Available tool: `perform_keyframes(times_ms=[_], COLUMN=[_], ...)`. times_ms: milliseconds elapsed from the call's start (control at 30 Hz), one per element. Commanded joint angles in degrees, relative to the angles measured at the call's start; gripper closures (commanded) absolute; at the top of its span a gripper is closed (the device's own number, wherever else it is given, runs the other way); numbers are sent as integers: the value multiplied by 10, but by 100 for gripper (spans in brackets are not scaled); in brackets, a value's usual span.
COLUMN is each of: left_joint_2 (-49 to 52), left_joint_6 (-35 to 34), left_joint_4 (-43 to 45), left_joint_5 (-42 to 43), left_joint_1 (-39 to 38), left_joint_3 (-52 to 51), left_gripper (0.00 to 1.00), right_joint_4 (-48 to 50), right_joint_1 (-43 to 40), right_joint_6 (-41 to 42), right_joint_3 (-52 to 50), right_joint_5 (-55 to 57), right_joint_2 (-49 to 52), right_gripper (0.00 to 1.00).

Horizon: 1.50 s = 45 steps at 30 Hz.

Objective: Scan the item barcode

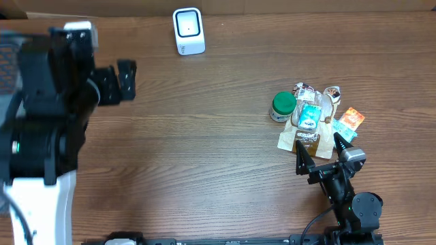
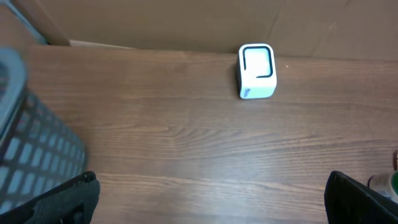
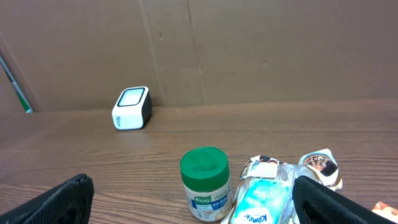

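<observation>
Grippers both spread wide, neither holding anything.

Right gripper (image 1: 317, 143): at 4 o'clock on the table (image 1: 204, 150), jaws fully apart and pointing toward 12. From overhead its fingertips overlap the near edge of the item pile; can't tell whether they touch it. In the right wrist view the fingers (image 3: 62, 199) sit in the two bottom corners, with the pile low between them.

Item pile, 3 o'clock on the table:
- green-lidded Knorr jar (image 1: 283, 106) upright, at the pile's 9 o'clock edge
- blue Kleenex pack (image 1: 310, 116) just beside the jar, lying on a brown pouch (image 1: 306, 139)
- snack cup (image 1: 332, 93) at the pile's 1 o'clock
- orange packet (image 1: 351, 120) at its 3 o'clock edge

No barcode readable in any view.

Barcode scanner (image 1: 189, 30): white, at 12 o'clock, standing alone near the cardboard backdrop, well apart from the pile.

Left gripper (image 1: 127, 80): at 10 o'clock, above bare table, touching nothing. In its wrist view the fingers (image 2: 68, 202) sit in the two bottom corners, scanner at 12 o'clock ahead, grey basket (image 2: 31, 155) at 9 o'clock.
</observation>
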Motion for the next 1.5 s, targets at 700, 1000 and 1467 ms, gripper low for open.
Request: perform_keyframes(times_ms=[700, 1000, 1467], left_joint_2=[-497, -636, -701], left_joint_6=[19, 20, 105], left_joint_4=[602, 723, 587], left_joint_5=[92, 77, 78], left_joint_1=[-8, -23, -22], left_joint_3=[-748, -913, -952], left_gripper=[0, 0, 0], right_joint_4=[2, 2, 2], right_joint_1=[2, 2, 2], right_joint_6=[0, 0, 0], right_joint_3=[-6, -6, -6], right_joint_5=[-1, -1, -1], right_joint_2=[-7, -7, -7], right_gripper=[0, 0, 0])
